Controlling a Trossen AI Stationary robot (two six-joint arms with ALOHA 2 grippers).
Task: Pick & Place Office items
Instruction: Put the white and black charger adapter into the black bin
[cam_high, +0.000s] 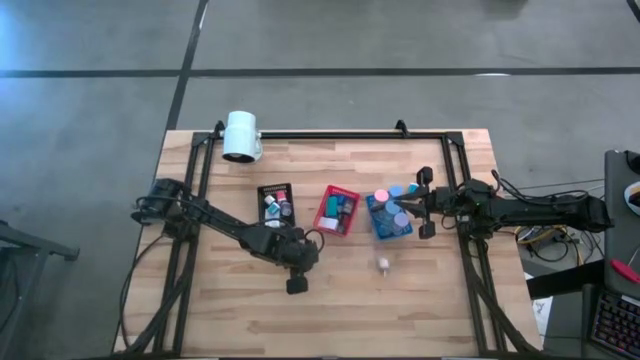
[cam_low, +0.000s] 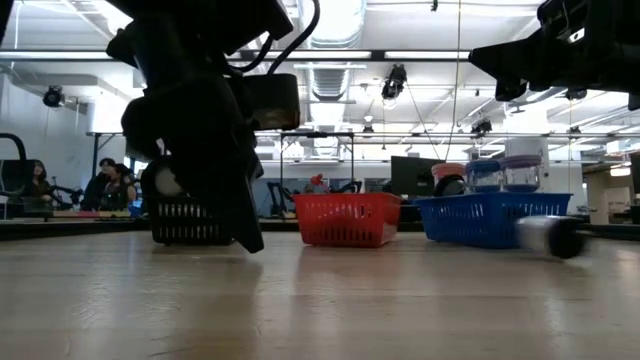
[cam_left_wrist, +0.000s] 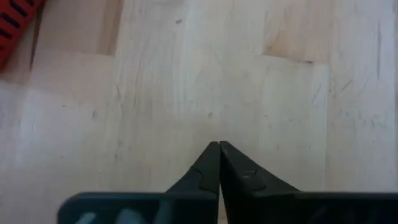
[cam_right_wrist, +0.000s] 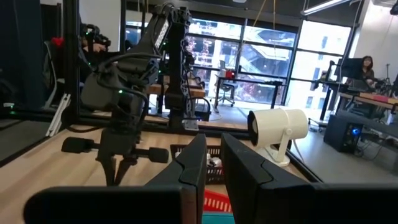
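The left claw (cam_high: 297, 285) hung low over bare wood in the lower middle of the high view, below the black tray (cam_high: 276, 204). Its 2 fingers (cam_left_wrist: 208, 168) were clenched tip to tip with nothing between them.

The right claw (cam_high: 426, 203) waited at the right of the blue tray (cam_high: 388, 216), its fingers close together and gripping nothing.

Most office items sat in the 3 trays in a row at the centre of the table (cam_high: 330, 310): small pieces in the black tray and red tray (cam_high: 337, 209), pink and blue round caps (cam_high: 391, 192) in the blue one. 1 small pale piece (cam_high: 383, 264) lay loose on the wood, below the blue tray. A white cylinder (cam_high: 241, 135) stood at the upper left corner of the table.
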